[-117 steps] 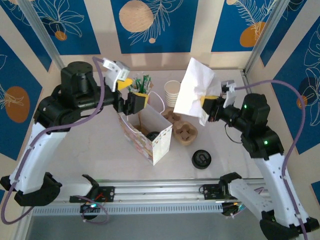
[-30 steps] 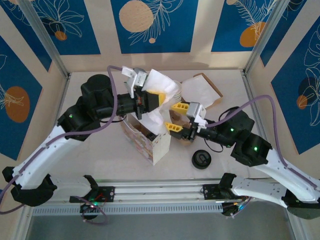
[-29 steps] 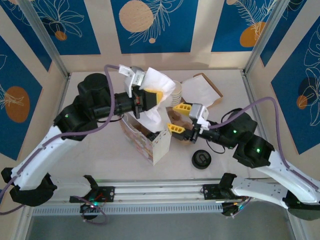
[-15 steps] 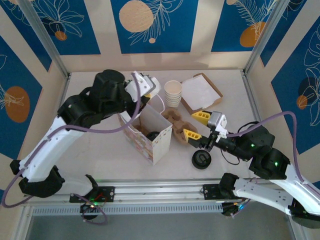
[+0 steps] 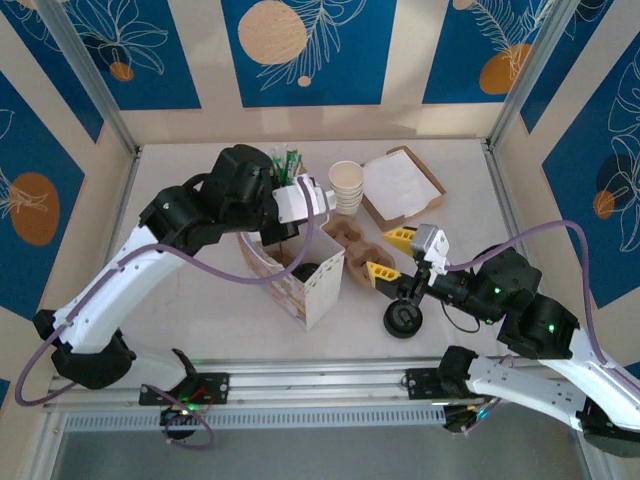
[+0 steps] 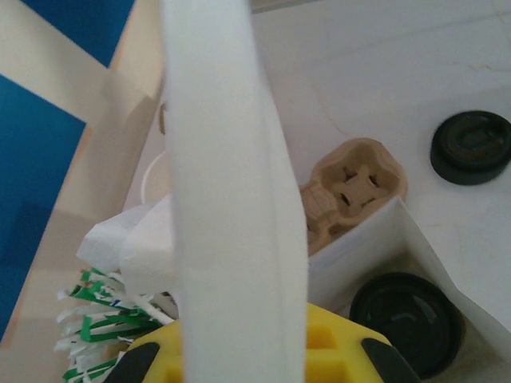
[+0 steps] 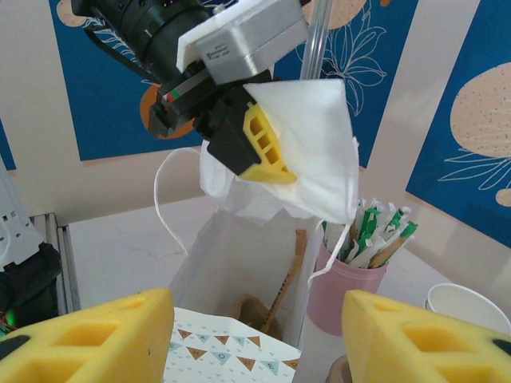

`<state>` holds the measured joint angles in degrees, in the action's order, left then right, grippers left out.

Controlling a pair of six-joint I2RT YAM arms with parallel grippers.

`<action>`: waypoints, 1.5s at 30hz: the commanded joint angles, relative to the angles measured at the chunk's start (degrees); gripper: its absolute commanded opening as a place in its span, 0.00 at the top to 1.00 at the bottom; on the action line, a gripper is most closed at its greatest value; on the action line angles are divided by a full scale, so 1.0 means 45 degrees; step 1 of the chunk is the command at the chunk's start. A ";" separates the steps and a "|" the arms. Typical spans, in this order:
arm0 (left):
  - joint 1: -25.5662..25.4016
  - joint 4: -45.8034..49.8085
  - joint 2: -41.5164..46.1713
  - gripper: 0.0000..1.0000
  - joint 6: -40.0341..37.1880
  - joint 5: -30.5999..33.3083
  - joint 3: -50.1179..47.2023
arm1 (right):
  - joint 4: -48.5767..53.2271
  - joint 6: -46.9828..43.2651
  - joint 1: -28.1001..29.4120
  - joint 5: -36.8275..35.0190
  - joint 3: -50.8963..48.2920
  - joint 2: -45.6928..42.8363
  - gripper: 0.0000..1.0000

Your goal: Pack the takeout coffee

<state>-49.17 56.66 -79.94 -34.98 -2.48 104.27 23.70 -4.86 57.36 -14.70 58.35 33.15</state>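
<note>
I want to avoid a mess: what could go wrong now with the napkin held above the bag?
The left gripper pinches the napkin near one edge, so it may fall beside the bag. The open right gripper is close to the cup carrier and could push it.

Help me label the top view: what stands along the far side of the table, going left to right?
green-and-white packets → stack of lidless cream cups → brown napkin box
</note>
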 commanded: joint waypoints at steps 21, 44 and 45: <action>0.1082 0.1020 -0.0235 0.30 -0.0288 -0.1974 0.0395 | 0.0048 0.1178 -0.0210 -0.0011 0.0261 0.0447 0.32; 0.1172 0.0366 0.0248 0.78 -0.0060 -0.0752 -0.0672 | -0.0287 0.3874 -0.1879 0.0301 0.1777 0.4508 0.21; 0.1211 0.0386 0.0227 0.79 -0.0049 -0.0822 -0.0666 | -0.0378 0.3923 -0.1964 0.0457 0.1832 0.4651 0.21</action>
<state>-44.62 59.13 -79.02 -35.48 -6.31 101.69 25.58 9.67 49.47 -16.27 64.10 53.39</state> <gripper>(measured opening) 0.220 0.795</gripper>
